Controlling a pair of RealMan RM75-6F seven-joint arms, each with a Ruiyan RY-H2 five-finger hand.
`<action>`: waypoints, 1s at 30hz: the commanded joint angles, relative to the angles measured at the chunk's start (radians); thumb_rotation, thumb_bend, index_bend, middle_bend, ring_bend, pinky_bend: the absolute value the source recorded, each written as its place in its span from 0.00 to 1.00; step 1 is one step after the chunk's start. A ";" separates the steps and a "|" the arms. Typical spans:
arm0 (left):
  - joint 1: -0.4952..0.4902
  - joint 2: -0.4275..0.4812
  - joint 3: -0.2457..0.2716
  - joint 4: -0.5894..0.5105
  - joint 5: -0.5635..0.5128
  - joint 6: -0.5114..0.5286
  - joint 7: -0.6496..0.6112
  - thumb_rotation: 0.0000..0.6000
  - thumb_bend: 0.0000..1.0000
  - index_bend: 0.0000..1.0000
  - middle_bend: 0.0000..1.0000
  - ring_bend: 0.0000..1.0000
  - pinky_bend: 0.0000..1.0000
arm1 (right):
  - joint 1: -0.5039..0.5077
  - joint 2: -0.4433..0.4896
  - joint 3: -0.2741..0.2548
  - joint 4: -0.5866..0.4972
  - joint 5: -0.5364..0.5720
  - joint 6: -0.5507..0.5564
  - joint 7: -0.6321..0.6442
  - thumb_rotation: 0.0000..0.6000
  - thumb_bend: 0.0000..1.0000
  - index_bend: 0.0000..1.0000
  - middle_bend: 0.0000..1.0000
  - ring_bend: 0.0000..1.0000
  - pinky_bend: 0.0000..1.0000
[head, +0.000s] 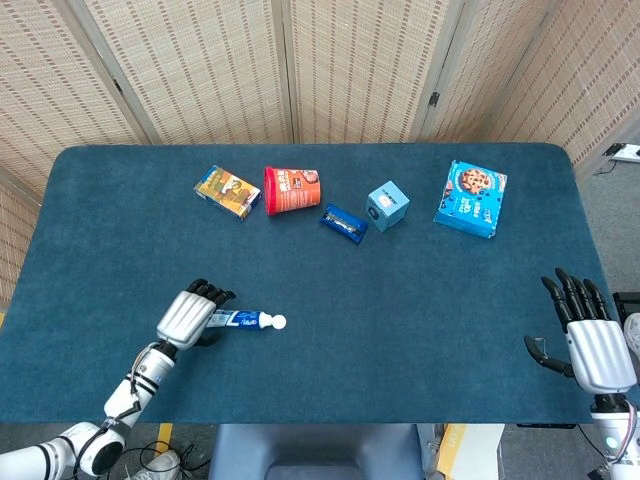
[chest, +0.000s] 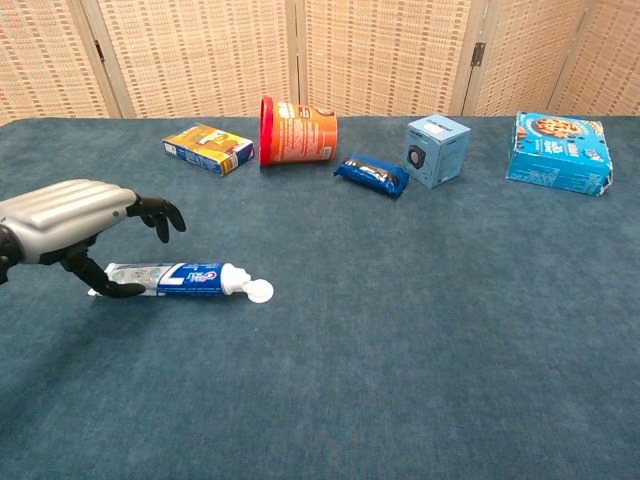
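My left hand (chest: 70, 222) hovers open, holding nothing, over the flat end of the blue-and-white plastic toothpaste tube (chest: 175, 279) lying near the table's front-left; light, soft and slippery, best pinched mid-body.

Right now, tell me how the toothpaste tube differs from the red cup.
The toothpaste tube is white and blue, slim and flat; the red cup is round and bulkier. The tube lies near the front under the left hand; the cup lies at the back, far from both hands. Both lie on their sides.
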 joint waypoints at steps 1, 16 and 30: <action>-0.017 -0.035 -0.001 0.030 -0.017 -0.014 0.001 1.00 0.26 0.32 0.36 0.31 0.22 | 0.000 -0.001 0.000 0.002 0.003 -0.002 0.003 0.75 0.36 0.00 0.00 0.00 0.00; -0.042 -0.104 0.012 0.127 -0.064 -0.028 0.045 1.00 0.28 0.41 0.40 0.39 0.26 | 0.001 -0.005 0.001 0.006 0.008 -0.006 0.005 0.76 0.36 0.00 0.00 0.00 0.00; -0.063 -0.099 0.013 0.118 -0.097 -0.047 0.045 1.00 0.38 0.44 0.44 0.42 0.26 | -0.001 -0.006 0.000 0.010 0.015 -0.006 0.010 0.76 0.36 0.00 0.00 0.00 0.00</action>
